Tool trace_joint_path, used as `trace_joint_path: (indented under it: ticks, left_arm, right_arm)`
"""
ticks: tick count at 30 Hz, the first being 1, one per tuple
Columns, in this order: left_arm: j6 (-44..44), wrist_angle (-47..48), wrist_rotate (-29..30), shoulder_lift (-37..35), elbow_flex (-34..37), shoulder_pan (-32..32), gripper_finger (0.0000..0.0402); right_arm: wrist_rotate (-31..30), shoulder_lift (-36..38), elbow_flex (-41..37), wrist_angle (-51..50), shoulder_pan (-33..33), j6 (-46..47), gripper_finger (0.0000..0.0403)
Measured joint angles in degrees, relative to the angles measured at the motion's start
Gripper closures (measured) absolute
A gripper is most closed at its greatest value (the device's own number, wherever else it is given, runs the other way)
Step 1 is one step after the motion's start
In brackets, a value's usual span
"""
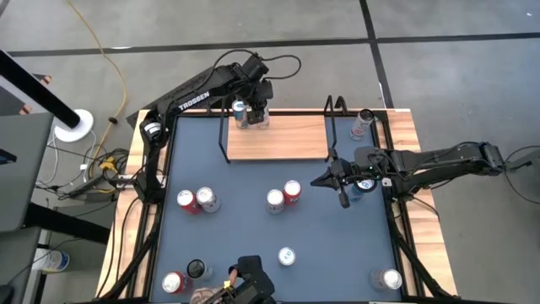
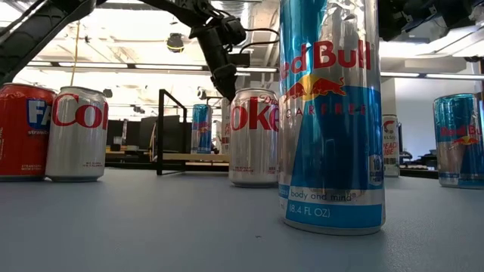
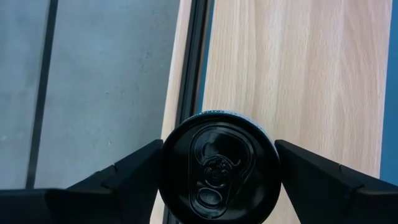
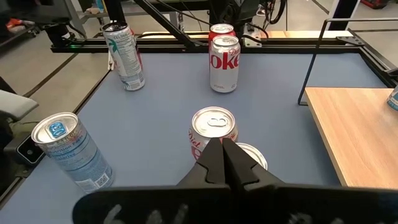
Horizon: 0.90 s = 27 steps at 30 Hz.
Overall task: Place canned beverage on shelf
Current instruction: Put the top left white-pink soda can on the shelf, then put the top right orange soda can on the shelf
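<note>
The shelf is a light-wood board with black wire side frames at the table's far side. My left gripper hangs over the board's far left corner, part open around a can with a black top. In the low view this can is half hidden behind a Diet Coke can. A blue can stands on the board just left of it. My right gripper is shut and empty, above the table near the shelf's right frame, fingers pointing toward the table's left edge. My left gripper has the can's upper wall just below the rim between its two part-open fingers, one on each side. The fingers come from above, pointing down. The can is upright at the board's far edge. I cannot tell whether its base rests on the board.
Several cans stand on the blue tabletop: two pairs at mid table, one nearer, others at the near corners. A blue can stands under my right arm. Another can stands right of the shelf.
</note>
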<state>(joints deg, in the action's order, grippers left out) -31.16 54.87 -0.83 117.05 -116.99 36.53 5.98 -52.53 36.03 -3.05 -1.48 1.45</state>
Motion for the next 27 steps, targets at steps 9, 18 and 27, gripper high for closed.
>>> trace_joint_path:
  ticks: [9, 18, 27]
  left_arm:
    - [-0.8, 0.7, 0.1, 0.1, -0.6, -0.1, 0.0115]
    - [-1.4, 0.9, 1.5, 0.3, -3.3, -0.2, 0.0115]
    - [-1.4, 4.1, 1.3, 0.3, -9.0, -1.5, 0.0115]
  right_arm:
    - [0.0, 0.0, 0.0, 0.0, 0.0, 0.0, 0.0403]
    - [0.0, 0.0, 0.0, 0.0, 0.0, -0.1, 0.0403]
    - [0.0, 0.0, 0.0, 0.0, 0.0, 0.0, 0.0403]
